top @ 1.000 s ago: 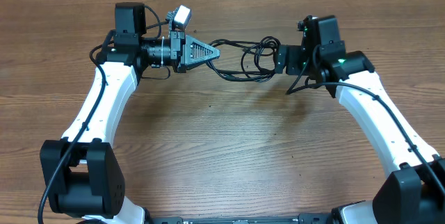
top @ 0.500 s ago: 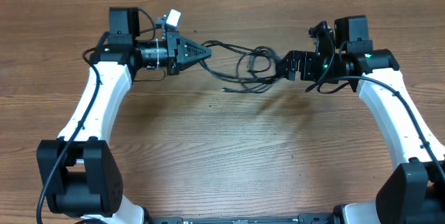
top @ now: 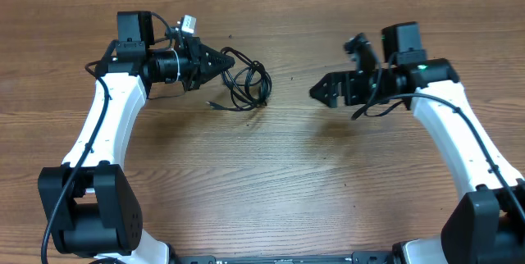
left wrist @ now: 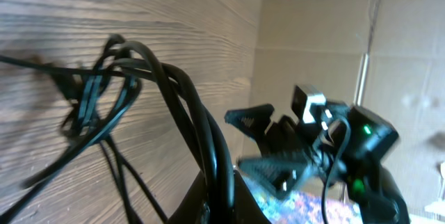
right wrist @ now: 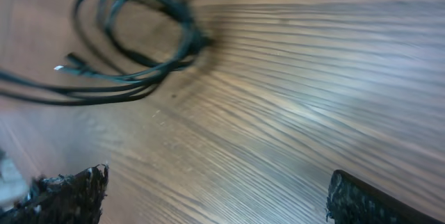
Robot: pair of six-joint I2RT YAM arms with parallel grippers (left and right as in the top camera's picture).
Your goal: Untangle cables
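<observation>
Table (top: 271, 182) is plain wood under both arms. Left gripper (top: 223, 61) is clamped on the cables (top: 248, 85), which hang right off its tip as one loose knot of loops, stretched out roughly toward the other arm. Right gripper (right wrist: 219, 196) is spread wide with nothing in it, facing the bundle across a bare gap, so it's the free one to reach in. One silver-tipped plug (right wrist: 61, 67) pokes out of the bundle on the side nearest the left gripper's tip, I think, though it's blurry. No labels or writing I can read.
</observation>
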